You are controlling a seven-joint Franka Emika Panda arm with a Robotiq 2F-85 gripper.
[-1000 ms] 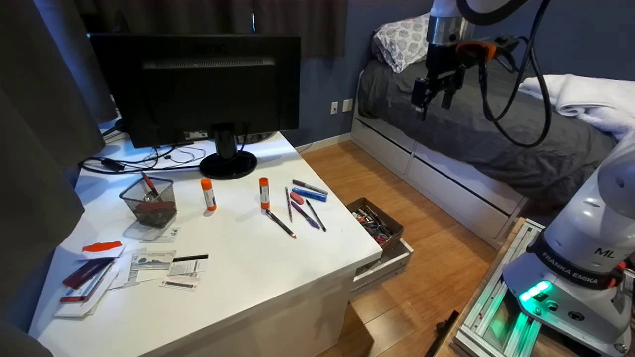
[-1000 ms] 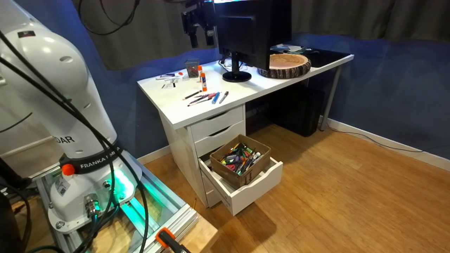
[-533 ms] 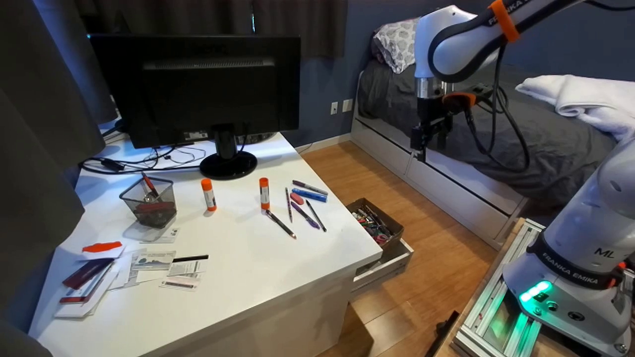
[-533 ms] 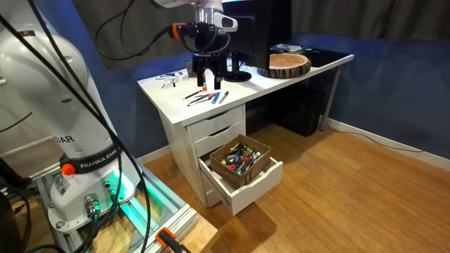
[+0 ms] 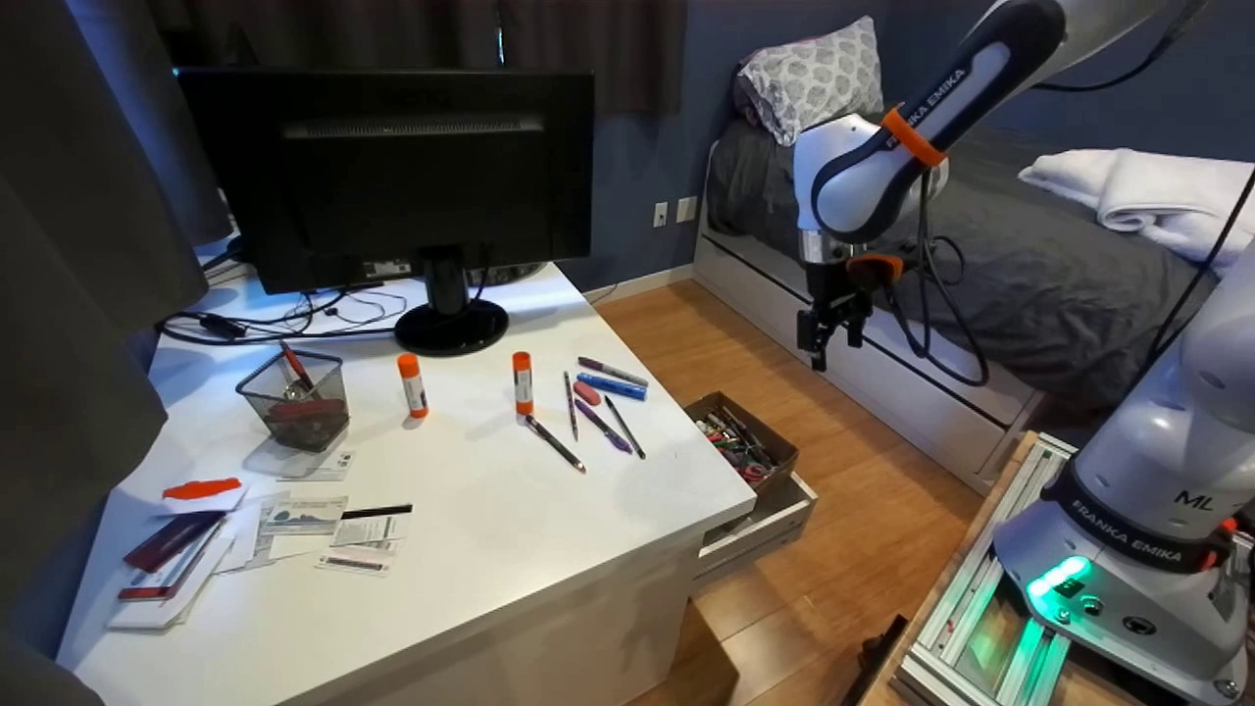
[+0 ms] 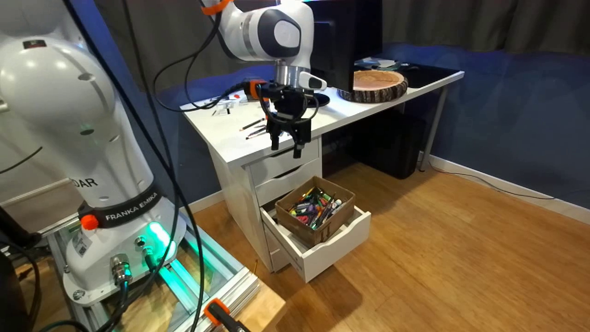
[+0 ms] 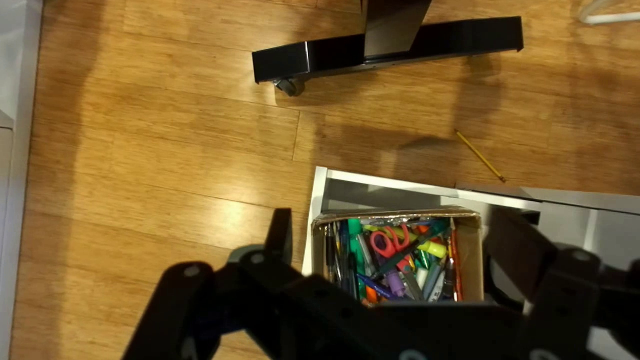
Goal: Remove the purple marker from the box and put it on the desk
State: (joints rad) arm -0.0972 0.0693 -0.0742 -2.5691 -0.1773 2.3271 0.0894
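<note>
The brown cardboard box [image 6: 339, 221] sits in the open drawer, full of pens and markers; it also shows in an exterior view [image 5: 779, 471] and in the wrist view [image 7: 471, 260]. In the wrist view the purple marker [image 7: 395, 284] lies in it, partly under red scissors and a dark pen. The white desk [image 5: 510, 539] stands above the drawer, also in an exterior view [image 6: 221, 131]. My gripper [image 6: 286, 151] is open and empty, well above the box; it shows in an exterior view [image 5: 836, 351] and the wrist view [image 7: 397, 232]. It hides the box's near edge.
The open white drawer [image 6: 336, 253] juts out below the desk top. Several pens, among them a purple pen [image 5: 601, 427], glue sticks [image 5: 523, 382], a mesh cup [image 5: 294, 407] and a monitor [image 5: 392, 186] are on the desk. A pencil [image 7: 480, 156] lies on the floor.
My gripper has come down from high up and moved over toward the drawer with the box. The box and the things on the desk have not moved.
</note>
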